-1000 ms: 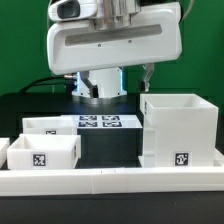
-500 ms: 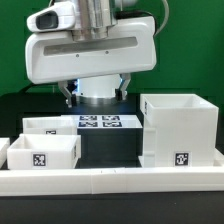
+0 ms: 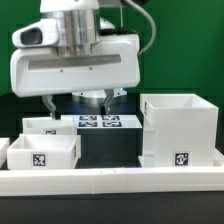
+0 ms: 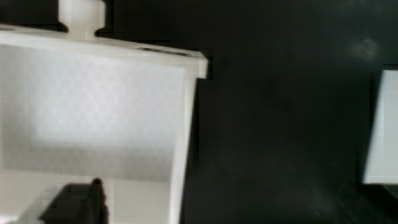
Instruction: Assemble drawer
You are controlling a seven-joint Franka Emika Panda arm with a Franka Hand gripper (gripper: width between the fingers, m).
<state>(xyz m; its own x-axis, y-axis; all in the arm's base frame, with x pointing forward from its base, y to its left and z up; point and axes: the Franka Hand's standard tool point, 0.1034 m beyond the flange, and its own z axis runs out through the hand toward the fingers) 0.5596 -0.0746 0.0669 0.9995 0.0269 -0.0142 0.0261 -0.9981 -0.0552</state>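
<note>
The large open box shell point(image 3: 180, 128) of the drawer stands at the exterior view's right. Two small white trays sit at the left, one behind point(image 3: 42, 125) and one in front point(image 3: 42, 152), each with a square tag. My gripper point(image 3: 77, 103) hangs above the rear tray and the marker board, open and empty, fingers wide apart. In the wrist view a tray point(image 4: 89, 110) with its knob point(image 4: 77, 12) lies below me, and one dark fingertip point(image 4: 73, 198) shows over the tray's inside. The other finger is out of view there.
The marker board point(image 3: 98, 123) lies flat between the trays and the shell. A long low white rail point(image 3: 110, 181) runs along the front. A white edge point(image 4: 384, 125) of another part shows at the side of the wrist view.
My gripper has moved toward the exterior view's left and lower, from above the marker board to over the rear tray. The parts have not moved.
</note>
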